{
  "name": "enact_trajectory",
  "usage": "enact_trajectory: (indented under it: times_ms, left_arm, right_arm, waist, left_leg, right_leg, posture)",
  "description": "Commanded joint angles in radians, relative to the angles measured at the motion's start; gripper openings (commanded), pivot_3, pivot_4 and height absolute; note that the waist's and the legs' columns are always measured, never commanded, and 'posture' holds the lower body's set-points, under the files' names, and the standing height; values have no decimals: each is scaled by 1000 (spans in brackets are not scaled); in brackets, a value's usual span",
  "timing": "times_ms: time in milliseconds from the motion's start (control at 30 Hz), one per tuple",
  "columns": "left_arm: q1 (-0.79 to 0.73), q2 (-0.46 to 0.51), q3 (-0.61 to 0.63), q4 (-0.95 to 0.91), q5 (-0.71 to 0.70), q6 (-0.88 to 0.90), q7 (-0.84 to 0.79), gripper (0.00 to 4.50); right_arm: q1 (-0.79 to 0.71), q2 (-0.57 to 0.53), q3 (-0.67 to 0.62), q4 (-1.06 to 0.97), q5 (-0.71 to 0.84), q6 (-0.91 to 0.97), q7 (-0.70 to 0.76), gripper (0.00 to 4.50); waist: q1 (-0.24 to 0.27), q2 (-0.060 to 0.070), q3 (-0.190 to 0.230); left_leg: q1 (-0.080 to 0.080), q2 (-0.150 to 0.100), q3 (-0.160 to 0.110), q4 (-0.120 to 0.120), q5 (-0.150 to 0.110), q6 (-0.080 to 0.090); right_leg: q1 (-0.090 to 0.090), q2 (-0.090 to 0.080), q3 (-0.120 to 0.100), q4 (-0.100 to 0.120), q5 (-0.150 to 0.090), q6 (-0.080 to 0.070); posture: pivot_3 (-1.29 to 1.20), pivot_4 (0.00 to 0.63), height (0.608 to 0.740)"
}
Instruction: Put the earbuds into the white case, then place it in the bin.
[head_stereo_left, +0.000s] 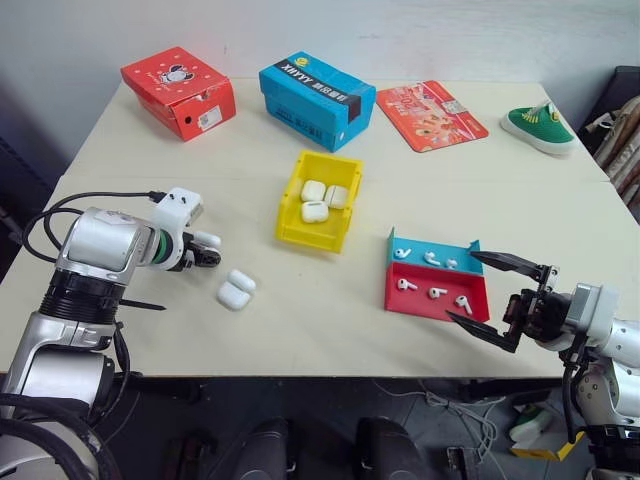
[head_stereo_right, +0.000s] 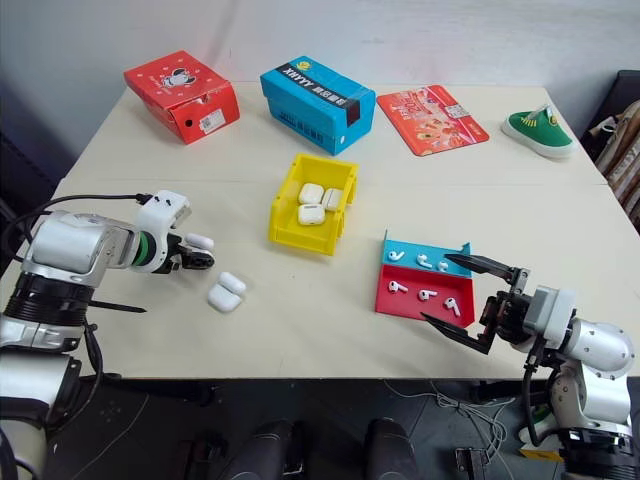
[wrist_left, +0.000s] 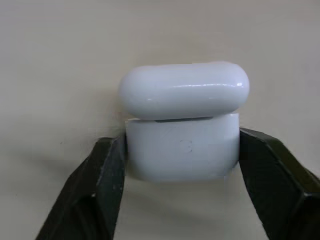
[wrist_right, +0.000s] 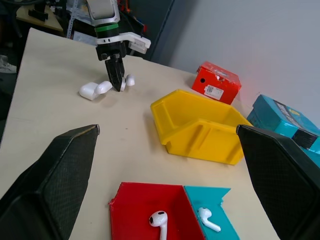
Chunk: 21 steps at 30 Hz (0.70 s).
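The left hand (wrist_left: 182, 165) is closing across the base of the open white case (wrist_left: 182, 122), likely light, stiff and slippery, while the right hand (head_stereo_left: 497, 300) gapes empty.

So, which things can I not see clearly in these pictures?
- Inside of the case between the left fingers: in the left wrist view its front wall and open lid hide whether it is filled; in the eye views it is too small.
- Earbuds in the red tray: in the right wrist view the bottom edge cuts the tray.
- Print on the blue box: in the eye views, too small to read.
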<state>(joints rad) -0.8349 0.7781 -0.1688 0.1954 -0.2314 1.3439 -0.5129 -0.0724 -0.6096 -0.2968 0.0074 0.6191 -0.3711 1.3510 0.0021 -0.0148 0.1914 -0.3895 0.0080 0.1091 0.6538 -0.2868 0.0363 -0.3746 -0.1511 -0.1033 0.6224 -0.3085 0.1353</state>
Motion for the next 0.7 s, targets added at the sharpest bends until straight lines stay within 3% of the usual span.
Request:
enact_trajectory:
  times_ms: [33, 200, 333, 433, 467, 533, 633, 700]
  left_arm:
    - [37, -6, 9, -19, 3, 34, 5, 2788]
    - [61, 15, 123, -55, -24, 5, -7, 2788]
    - [117, -4, 385, -91, -100, -308, -50, 2788]
    - [209, -59, 569, -214, -253, -682, -290, 2788]
    - [227, -96, 616, -267, -339, -732, -369, 2788]
    - [256, -138, 647, -321, -391, -763, -374, 2788]
    - [358, -196, 550, -458, -452, -755, -414, 2788]
    - [422, -247, 466, -547, -488, -760, -435, 2788]
  right_arm:
    - [-4, -3, -11, -24, 7, -11, -10, 4500]
    - [-6, -2, -12, -20, 2, -17, -16, 4500]
    - [-2, -8, -19, -19, -5, -20, -26, 4500]
    - [4, -49, -46, -18, -13, 8, -41, 4500]
    - [21, -91, -60, -18, -27, 54, -54, 4500]
    - [51, -150, -81, -18, -48, 115, -77, 4500]
    - [114, -216, -151, -45, -36, 174, -98, 4500]
    - [213, -286, -204, -83, -157, 290, -203, 4500]
  waist:
    - [-1, 0, 0]
    - [-5, 0, 0]
    - [-5, -1, 1]
    - [-5, -1, 1]
    - [-4, -1, 1]
    - [6, -1, 1]
    - [11, 0, 0]
    - [23, 2, -1]
  left_leg:
    - [0, 0, 0, 0, 0, 0]
    - [0, 0, 0, 0, 0, 0]
    - [-1, 2, 0, 0, 0, -1]
    - [-2, 3, 0, 0, -1, -1]
    - [-2, 3, 0, 0, -1, -1]
    - [-3, 2, 0, 2, -2, 0]
    - [-1, 2, -1, 4, -5, 1]
    - [0, 3, 0, 3, -5, 1]
  right_leg:
    - [0, 0, 0, 0, 0, 0]
    - [0, 0, 0, 0, 0, 0]
    - [-1, 1, 0, -1, 0, 0]
    - [-1, 0, -1, -2, 0, -2]
    - [-1, 0, -1, -3, 1, -2]
    - [0, -2, -2, -4, 1, -3]
    - [3, -2, -2, -8, 2, -3]
    - [6, 0, -3, -11, 2, -3]
  posture:
    - [0, 150, 740]
    - [0, 150, 740]
    - [0, 150, 740]
    - [0, 150, 740]
    - [0, 150, 740]
    - [0, 150, 740]
    - [0, 150, 740]
    - [0, 150, 740]
